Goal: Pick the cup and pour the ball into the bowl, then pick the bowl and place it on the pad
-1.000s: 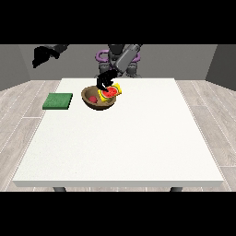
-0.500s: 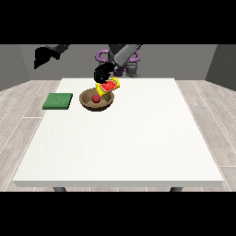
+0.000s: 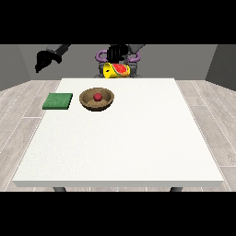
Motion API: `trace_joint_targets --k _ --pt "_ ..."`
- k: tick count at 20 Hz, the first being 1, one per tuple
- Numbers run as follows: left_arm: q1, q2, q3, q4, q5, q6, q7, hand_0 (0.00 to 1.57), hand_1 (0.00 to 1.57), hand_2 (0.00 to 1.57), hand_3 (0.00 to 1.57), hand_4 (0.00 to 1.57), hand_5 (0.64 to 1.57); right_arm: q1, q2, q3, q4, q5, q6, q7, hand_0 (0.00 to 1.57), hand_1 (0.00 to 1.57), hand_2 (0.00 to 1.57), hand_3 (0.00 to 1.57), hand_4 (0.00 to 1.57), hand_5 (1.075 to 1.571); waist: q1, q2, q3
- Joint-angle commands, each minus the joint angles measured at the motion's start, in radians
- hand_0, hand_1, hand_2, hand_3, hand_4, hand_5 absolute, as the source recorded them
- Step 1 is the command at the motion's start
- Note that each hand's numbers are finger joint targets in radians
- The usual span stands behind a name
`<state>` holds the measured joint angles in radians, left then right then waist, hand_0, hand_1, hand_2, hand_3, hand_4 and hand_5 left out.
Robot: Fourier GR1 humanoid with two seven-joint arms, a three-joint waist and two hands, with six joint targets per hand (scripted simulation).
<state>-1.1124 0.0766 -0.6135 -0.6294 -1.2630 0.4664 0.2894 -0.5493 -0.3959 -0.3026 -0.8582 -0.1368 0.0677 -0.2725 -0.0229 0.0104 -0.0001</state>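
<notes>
Fingers of hand at view's right (image 3: 118,53) curl round tilted cup (image 3: 116,70), top centre of frame. Other hand (image 3: 44,60), upper left: finger state unclear. Ball (image 3: 97,97) sits in bowl (image 3: 97,99); pad (image 3: 57,101) just beside, left. Pour looks done; next, set cup down, then grasp bowl.

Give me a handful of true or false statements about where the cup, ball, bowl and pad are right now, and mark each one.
1. The red ball lies inside the brown bowl. True.
2. The bowl sits on the green pad. False: it stands on the white table beside the pad, at the pad's right in the view.
3. The yellow cup is off the table, lying sideways under the hand at the view's right. True.
4. The hand at the view's left holds the bowl. False: it is raised beyond the table's far left corner, holding nothing.
5. The cup stands upright next to the bowl. False: it is tipped sideways in the air.
</notes>
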Motion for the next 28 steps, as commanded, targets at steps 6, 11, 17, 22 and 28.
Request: trace_joint_targets --k 6,11,17,22,28 --pt "0.139 0.166 0.305 -0.137 0.404 0.08 -0.273 1.53 1.53 1.57 1.57 1.32 1.45 0.025 0.013 0.006 -0.044 0.001 -0.03 0.033 0.0 0.0 0.49 0.66 0.58 1.567 0.071 -0.01 -0.0031" --pt "0.176 0.087 0.426 -0.217 0.69 -0.037 -0.439 1.0 1.0 1.46 1.49 1.39 1.287 -0.043 0.106 0.028 -0.083 -0.001 -0.096 0.016 0.0 0.0 0.56 0.67 0.59 1.571 0.101 0.096 -0.0061" --pt "0.15 -0.073 0.712 -0.371 1.175 -0.244 -0.424 0.0 0.0 0.0 0.0 0.58 1.559 -0.013 0.124 0.018 -0.066 -0.018 -0.093 0.03 0.0 0.0 0.43 0.46 0.66 1.571 0.137 0.093 -0.0172" --pt "0.138 0.094 0.884 -0.376 1.447 -0.597 -0.367 0.0 0.0 0.0 0.0 0.4 1.54 0.048 0.149 -0.002 -0.066 -0.051 -0.076 0.005 0.0 0.0 0.36 0.38 0.67 1.571 0.193 0.102 -0.0041" --pt "0.14 0.341 1.044 -0.247 1.614 -0.833 -0.286 0.0 0.0 0.0 0.0 0.29 1.548 0.056 0.273 0.09 -0.152 -0.003 -0.152 0.012 0.0 0.0 0.0 0.0 0.0 1.57 0.115 0.112 -0.0017"
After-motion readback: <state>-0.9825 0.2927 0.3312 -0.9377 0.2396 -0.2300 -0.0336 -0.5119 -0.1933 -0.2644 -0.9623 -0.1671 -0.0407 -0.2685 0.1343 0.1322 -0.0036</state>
